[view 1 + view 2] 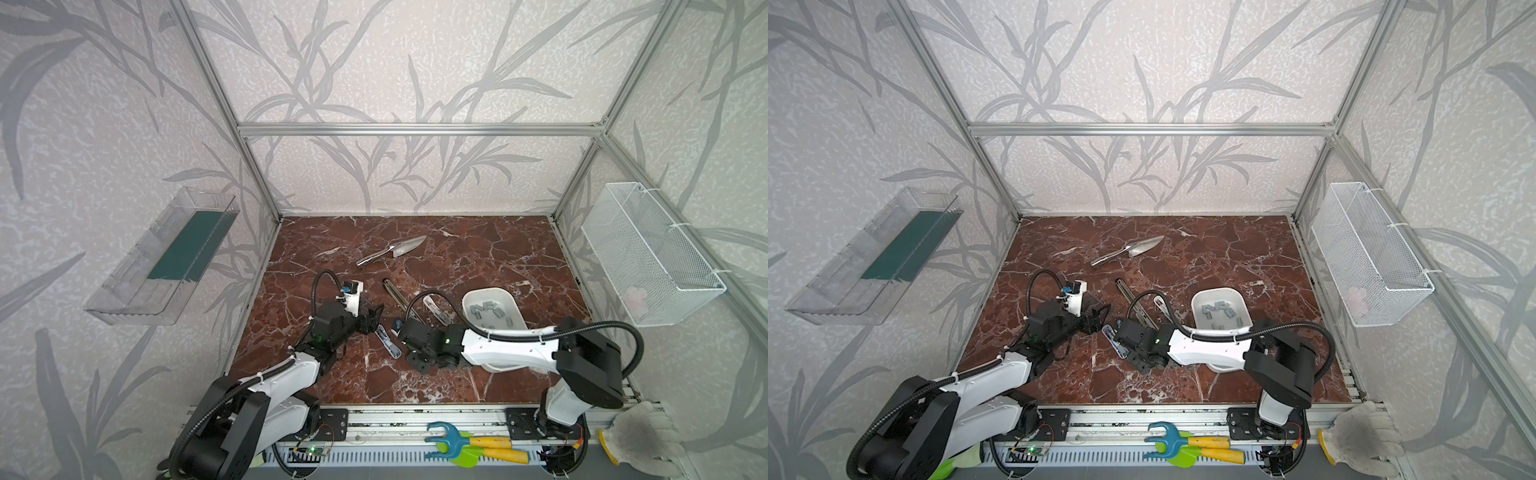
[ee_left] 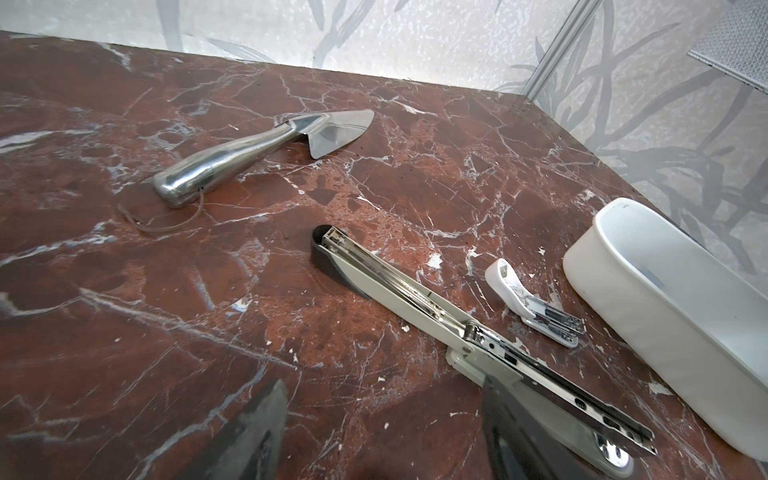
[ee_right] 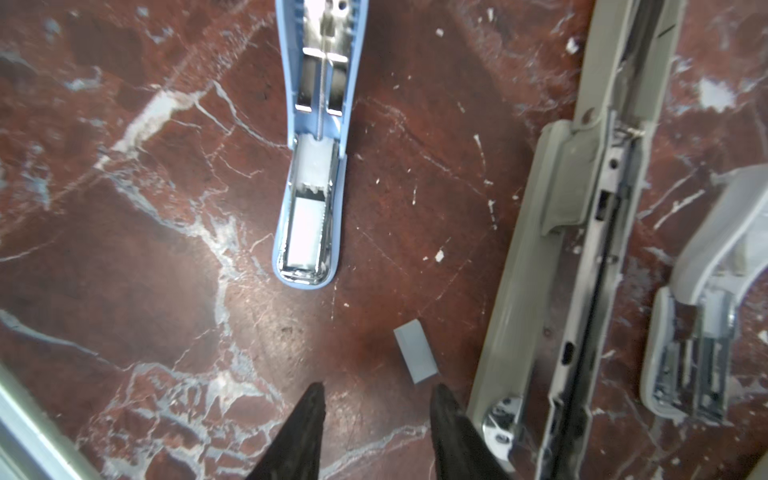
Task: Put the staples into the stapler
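the right gripper is hanging low over the red marble table. its two black fingers are standing apart and nothing is sitting between them. one small grey staple strip is lying flat on the table just in front of the fingers, close to one tip.

the blue stapler is lying open a little farther on, with its metal track facing up. something pale is sitting in the front end of that track. it may be a strip of staples, but the picture is too shiny and blurry there to be sure. the long grey stapler is lying open just beside the loose strip. the small white stapler is lying on the other side of the long one.

the left gripper is holding nothing too. its fingers are standing wide apart well above the table, near the long grey stapler.

in both top views the rest of the staples are lying in a heap inside the white tray. the tray is sitting on the right part of the table, and the right arm is reaching over its near end. a shiny metal trowel is lying farther back, well apart from the staplers.
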`<state>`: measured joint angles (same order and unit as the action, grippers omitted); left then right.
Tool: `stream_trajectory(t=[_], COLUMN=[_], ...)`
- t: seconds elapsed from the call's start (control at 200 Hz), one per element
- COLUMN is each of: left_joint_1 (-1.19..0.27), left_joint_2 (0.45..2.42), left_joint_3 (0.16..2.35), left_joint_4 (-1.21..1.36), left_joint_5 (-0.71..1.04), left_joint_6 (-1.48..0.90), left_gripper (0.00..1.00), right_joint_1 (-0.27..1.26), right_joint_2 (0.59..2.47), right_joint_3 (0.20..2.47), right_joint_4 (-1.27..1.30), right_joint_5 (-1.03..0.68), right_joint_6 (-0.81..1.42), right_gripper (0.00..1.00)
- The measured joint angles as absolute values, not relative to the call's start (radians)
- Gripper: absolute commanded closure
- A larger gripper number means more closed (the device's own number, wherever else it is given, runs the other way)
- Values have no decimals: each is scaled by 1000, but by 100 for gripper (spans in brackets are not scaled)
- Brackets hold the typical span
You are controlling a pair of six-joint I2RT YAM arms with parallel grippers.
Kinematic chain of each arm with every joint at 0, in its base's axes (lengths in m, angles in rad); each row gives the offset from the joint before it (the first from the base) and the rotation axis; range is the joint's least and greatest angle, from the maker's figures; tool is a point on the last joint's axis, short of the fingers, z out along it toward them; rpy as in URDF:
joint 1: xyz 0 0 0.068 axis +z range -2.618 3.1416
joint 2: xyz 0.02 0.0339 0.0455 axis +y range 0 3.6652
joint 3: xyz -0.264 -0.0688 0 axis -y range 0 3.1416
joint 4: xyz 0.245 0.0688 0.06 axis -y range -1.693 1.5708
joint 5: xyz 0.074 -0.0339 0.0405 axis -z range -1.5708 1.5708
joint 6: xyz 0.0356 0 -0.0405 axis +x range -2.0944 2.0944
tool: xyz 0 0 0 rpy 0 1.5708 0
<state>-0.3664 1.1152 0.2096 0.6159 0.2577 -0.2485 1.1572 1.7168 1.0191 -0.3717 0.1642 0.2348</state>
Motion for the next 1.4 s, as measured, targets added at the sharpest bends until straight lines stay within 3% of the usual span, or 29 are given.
stream_trajectory(t=[0.495,0.6,0.71,0.78,1.03,1.254,1.399], left_joint_1=[-366,-366,-366,-366,-366,-366,-366], left_joint_2=[1129,1129,1129,1129,1129,1129,1129], left_joint_3=[207,207,207,207,207,207,207], left_joint_4=[621,621,621,621,621,621,621], left_joint_5=[255,255,255,256,257,260,260], left_joint_6=[-254,-254,-254,-254,-254,-254,-254], left_gripper=[26,26,26,26,26,26,26], right_joint_1=[1140,1140,1140,1140,1139,1130,1124], right_joint_2=[1836,1837,1840,1841,1842,1839,1832], right_joint_3=[1103,1103,1103,1103,1103,1100,1092], right_joint_4=[-419,-421,-421,-421,-421,-427,-425], right_joint_5=[198,202,201,200,200,202,200], right_joint_6=[236,238,244,251,268,289,299], right_gripper=[52,58,72,74,74,64,66])
